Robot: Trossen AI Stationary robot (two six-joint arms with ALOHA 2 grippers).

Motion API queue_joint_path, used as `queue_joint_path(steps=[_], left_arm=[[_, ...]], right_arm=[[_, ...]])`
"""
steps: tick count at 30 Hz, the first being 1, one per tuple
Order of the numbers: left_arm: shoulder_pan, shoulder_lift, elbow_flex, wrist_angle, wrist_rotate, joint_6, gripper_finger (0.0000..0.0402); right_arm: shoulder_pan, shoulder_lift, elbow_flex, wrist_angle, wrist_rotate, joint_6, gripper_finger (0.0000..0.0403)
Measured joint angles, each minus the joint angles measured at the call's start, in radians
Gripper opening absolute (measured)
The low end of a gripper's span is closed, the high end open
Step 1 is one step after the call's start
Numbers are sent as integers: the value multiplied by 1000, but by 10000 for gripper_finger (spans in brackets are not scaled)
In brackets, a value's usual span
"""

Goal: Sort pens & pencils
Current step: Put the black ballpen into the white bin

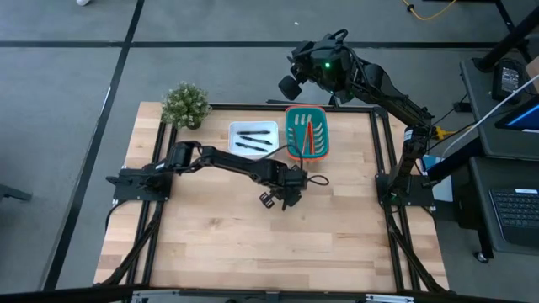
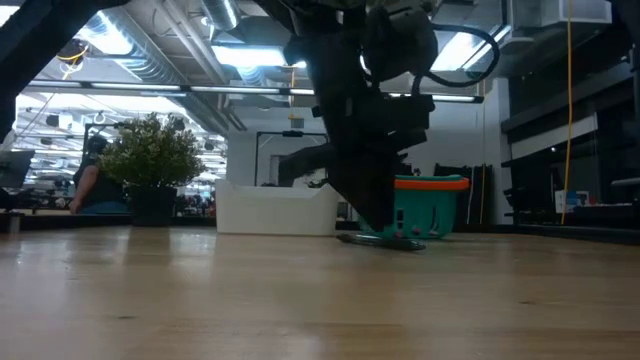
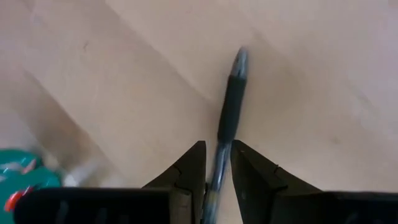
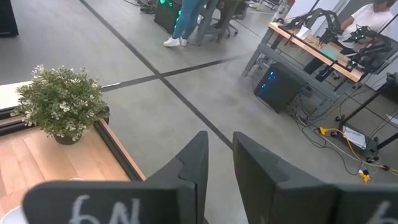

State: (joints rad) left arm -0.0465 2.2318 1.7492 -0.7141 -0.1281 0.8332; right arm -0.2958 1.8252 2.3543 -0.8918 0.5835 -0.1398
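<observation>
I am working over a pale wooden surface (image 1: 210,244), with my left arm reaching in from its left edge toward the middle and my right arm raised beyond the far edge, near the far right corner. A small potted plant (image 1: 185,104) is standing at the far left corner. Along the far edge, a white tray (image 1: 253,139) is holding the pens (image 1: 253,140) already in it, dark short sticks lying loosely across its floor. Just beside it, toward the right, a teal basket (image 1: 305,132) is holding the pencils (image 1: 306,135), red and orange sticks.

My left gripper (image 3: 217,163) is hanging low over the middle of the surface, near the front of the basket. Its fingers are standing slightly apart with one more pen (image 3: 227,124) lying between them on the wood; the pen's tip is pointing away from the gripper. I cannot tell whether the fingers are pressing on it.

My right gripper (image 4: 217,155) is waiting in the air past the far edge, its fingers standing a little apart with nothing between them.
</observation>
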Motion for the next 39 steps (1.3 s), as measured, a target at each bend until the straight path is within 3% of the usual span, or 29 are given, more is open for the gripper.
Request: queue_joint_path(steps=[27,39], left_arm=[[23,5,-80,79,113,15,69],[-2,6,-80,73,103,-79,15]], right_arm=[[0,0,0,3,-1,3,76],[1,0,0,5,-1,6,76]])
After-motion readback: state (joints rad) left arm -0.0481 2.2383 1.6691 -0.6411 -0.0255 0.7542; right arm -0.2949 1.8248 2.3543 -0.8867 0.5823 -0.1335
